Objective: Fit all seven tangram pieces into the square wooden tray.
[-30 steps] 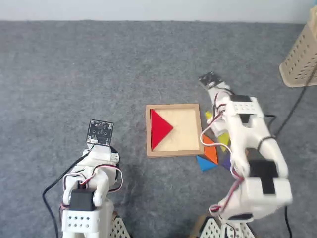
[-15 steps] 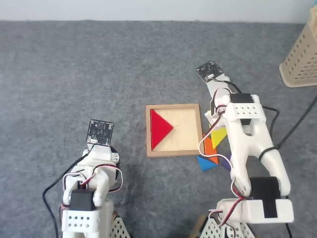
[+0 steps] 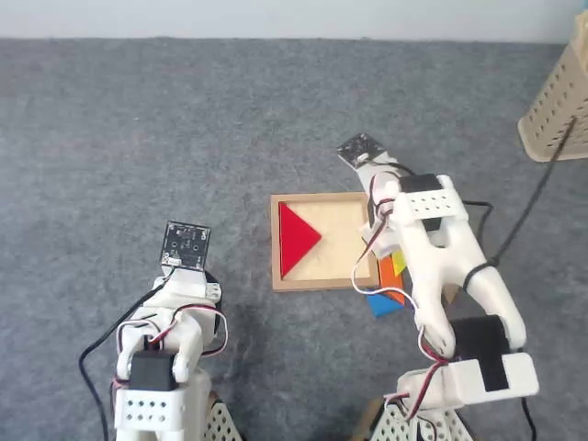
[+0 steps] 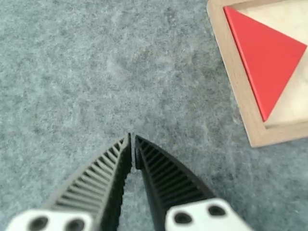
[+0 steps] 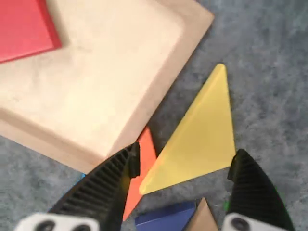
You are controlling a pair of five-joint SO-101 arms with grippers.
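Pickup beside the square wooden tray (image 3: 322, 196): right gripper (image 5: 185, 156) spread open astride the yellow triangle (image 5: 202, 130), which lies flat on the grey carpet (image 4: 96, 72) just off the tray's corner and touches the orange piece (image 5: 143, 163), with the red triangle (image 3: 296, 237) already seated inside. Best to lower straight down, pinch across the yellow triangle's edges without catching the orange neighbour, then lift clear of the rim before swinging over bare wood. Left gripper (image 4: 132, 142) clenched on nothing, parked over carpet near the tray.
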